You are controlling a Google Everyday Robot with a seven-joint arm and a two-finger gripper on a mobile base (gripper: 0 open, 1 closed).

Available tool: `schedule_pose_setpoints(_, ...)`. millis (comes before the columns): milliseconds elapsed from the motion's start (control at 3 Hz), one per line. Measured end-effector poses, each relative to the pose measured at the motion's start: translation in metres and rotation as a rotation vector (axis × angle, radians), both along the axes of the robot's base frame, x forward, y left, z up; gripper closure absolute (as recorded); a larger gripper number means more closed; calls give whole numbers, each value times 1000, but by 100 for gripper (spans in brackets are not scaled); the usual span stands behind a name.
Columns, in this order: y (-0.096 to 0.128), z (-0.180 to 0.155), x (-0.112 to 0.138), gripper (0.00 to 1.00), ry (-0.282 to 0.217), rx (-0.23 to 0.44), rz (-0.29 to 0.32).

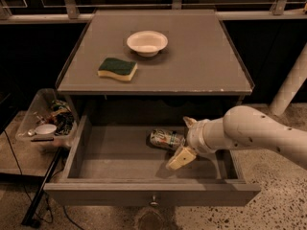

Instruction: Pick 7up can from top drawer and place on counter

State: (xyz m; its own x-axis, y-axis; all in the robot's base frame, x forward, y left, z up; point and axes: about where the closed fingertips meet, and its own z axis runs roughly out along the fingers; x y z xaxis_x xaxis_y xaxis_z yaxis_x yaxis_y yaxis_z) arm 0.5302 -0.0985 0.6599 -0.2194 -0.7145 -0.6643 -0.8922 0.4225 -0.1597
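From where I stand, the 7up can (164, 139) lies on its side on the floor of the open top drawer (105, 150), just right of the frame's centre. The hand (180, 143) reaches in from the right. Its two fingers are spread, one above and one below the can's right end, and they are not pinching it.

The can is round, dented and lying loose. If one finger touches first, I'd expect it to roll or skid toward the drawer's left side. A grip on just the end could let it tip and slip out on the lift. The arm could also knock the counter's (201, 66) front edge as it rises.

By my count:
- one can
- one drawer with one knob (153, 201)
- one white bowl (147, 42)
- one sponge (117, 69)
- one clear bin (34, 110) of clutter at lower left
- one hand
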Motion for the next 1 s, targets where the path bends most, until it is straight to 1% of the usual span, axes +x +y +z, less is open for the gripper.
schedule_pose_setpoints(333, 3, -14, 17, 0, -19, -21, -1)
schedule_pose_setpoints(667, -1, -23, 35, 0, -36, -44, -8)
schedule_pose_setpoints(1000, -1, -35, 42, 0, -31, -51, -11)
